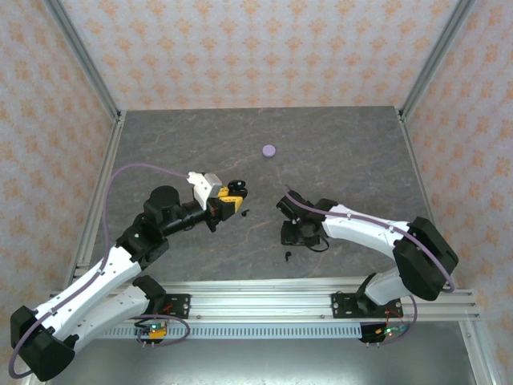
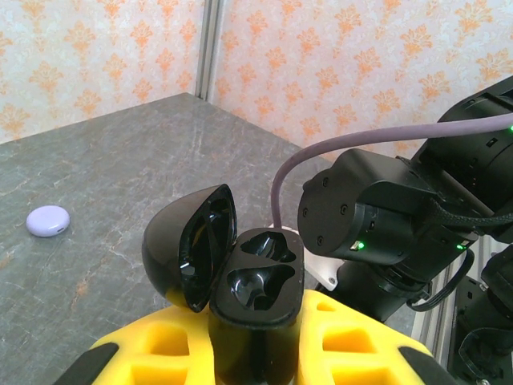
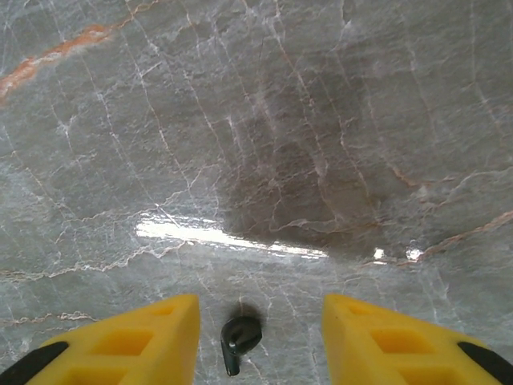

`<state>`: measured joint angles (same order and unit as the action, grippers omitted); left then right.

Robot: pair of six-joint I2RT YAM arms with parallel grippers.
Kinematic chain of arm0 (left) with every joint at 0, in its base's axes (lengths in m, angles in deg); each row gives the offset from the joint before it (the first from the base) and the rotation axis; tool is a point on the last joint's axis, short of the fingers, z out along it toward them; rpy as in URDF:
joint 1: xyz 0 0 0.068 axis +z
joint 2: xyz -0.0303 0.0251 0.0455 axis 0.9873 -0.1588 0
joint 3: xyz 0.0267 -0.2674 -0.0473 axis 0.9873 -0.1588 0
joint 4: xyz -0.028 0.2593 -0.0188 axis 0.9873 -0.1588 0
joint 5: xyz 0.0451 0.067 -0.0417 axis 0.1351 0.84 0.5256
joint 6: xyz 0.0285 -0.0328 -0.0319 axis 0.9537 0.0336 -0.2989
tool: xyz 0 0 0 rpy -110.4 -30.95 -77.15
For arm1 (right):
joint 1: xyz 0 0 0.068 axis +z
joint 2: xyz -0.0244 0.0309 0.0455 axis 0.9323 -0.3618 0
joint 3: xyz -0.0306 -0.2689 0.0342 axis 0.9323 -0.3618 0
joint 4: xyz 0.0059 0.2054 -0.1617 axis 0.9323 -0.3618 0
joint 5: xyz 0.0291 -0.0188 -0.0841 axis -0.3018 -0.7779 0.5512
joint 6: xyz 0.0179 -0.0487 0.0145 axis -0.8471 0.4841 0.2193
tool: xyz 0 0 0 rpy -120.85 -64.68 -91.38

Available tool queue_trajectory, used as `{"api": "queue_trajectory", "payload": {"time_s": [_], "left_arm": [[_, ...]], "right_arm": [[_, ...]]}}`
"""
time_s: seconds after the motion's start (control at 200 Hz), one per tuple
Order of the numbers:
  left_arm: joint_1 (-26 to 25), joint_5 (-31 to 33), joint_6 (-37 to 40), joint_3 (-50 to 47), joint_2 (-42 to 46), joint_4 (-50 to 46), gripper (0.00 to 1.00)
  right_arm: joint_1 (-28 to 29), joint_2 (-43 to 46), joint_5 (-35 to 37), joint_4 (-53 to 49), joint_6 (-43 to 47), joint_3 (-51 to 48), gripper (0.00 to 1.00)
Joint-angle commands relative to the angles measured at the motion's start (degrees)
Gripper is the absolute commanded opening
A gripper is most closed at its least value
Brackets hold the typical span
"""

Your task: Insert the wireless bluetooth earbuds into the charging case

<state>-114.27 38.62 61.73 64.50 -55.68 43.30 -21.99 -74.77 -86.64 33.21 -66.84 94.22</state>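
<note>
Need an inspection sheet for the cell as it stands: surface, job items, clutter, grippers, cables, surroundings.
Surface: grey veined stone-look tabletop; glare patch in the right wrist view.
Job's things: black open charging case, both sockets empty; two small black stemmed earbuds lying on the tabletop; round lavender closed case farther back, on its own.
Clutter: nothing seen.
Grippers: left gripper shut on the black case; right gripper open, a black earbud between its fingers, untouched.
Cables: lavender cable looping off the left arm; another on the right arm.
Surroundings: orange-patterned wall panels; aluminium frame posts.
</note>
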Motion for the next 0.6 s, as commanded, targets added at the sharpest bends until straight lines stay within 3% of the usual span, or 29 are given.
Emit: {"api": "queue_trajectory", "payload": {"time_s": [0.0,0.596], "left_arm": [[-0.3,0.1,-0.4,0.9,0.4,0.1,0.17],[-0.3,0.1,-0.4,0.7,0.2,0.1,0.17]], "right_arm": [[0.6,-0.1,1.5,-0.2,-2.2,-0.6,0.45],[3.0,-5.8,-0.8,0.2,-2.5,0.7,0.39]]}}
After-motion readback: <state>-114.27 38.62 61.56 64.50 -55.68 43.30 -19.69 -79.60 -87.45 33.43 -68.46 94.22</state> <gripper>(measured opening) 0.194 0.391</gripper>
